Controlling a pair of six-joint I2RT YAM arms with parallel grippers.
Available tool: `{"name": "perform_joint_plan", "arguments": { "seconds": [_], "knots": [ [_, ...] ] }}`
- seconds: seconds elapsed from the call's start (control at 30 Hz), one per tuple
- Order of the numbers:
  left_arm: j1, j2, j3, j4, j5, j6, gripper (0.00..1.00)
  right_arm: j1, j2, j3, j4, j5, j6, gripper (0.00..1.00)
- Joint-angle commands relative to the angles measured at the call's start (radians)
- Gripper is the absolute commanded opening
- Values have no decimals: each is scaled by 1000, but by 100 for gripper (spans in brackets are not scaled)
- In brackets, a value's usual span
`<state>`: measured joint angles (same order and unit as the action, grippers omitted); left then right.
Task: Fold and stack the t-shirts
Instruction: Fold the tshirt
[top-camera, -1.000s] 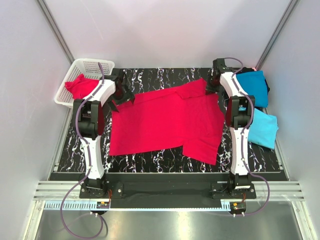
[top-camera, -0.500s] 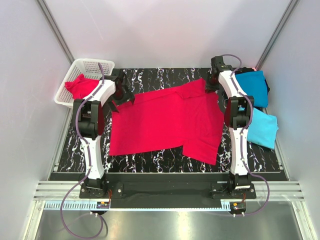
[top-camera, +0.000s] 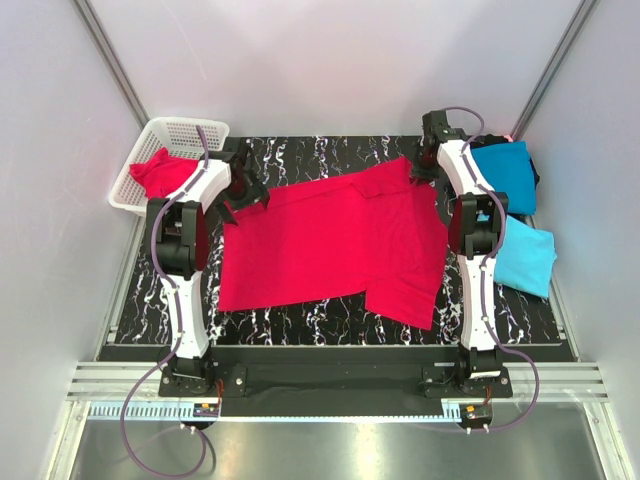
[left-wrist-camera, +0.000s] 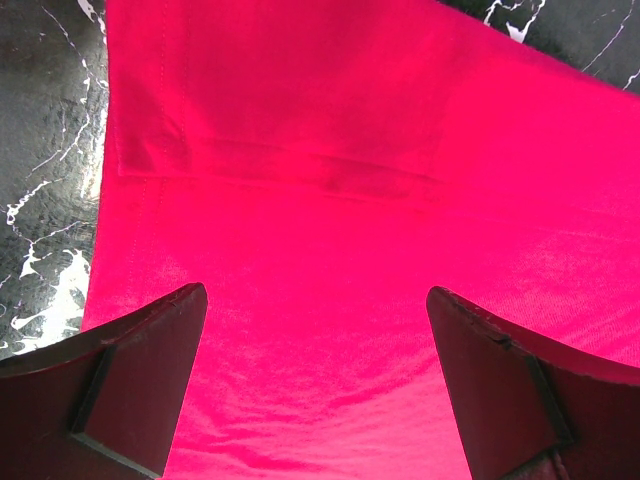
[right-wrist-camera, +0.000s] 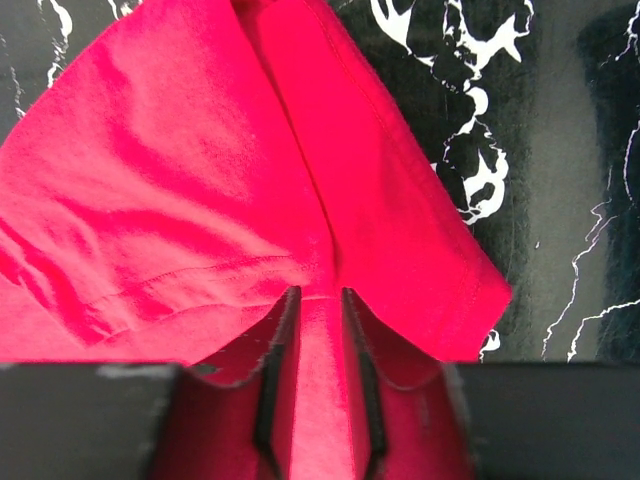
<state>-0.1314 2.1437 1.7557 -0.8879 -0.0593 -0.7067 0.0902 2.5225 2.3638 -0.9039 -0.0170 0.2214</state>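
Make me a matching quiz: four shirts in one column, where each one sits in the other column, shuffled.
1 spread red t-shirt
2 crumpled red t-shirt
3 teal-blue t-shirt
4 sky-blue t-shirt

A right side, near end
B in the white basket
C middle of the table
D right side, far end

Pairs: 1-C, 2-B, 3-D, 4-A

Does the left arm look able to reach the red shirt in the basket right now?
Probably yes: the left gripper is open and empty, and the red shirt lies uncovered in the white basket right beside that arm.
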Motion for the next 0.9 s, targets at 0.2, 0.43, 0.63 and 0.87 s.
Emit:
{"name": "perform_joint_plan", "arguments": {
  "seconds": [0.2, 0.43, 0.63, 0.87],
  "knots": [
    [6, -59, -12, 21, -10, 12, 99, 11, 51, 63, -21, 5, 13, 32],
    [6, -56, -13, 23, -11, 13, 99, 9, 58, 77, -23, 12, 13, 21],
    [6, -53, -16, 26, -7, 10, 99, 9, 50, 77, -26, 34, -1, 22],
    [6, -57, -18, 24, -8, 12, 99, 9, 55, 81, -26, 26, -1, 17]
  ]
}}
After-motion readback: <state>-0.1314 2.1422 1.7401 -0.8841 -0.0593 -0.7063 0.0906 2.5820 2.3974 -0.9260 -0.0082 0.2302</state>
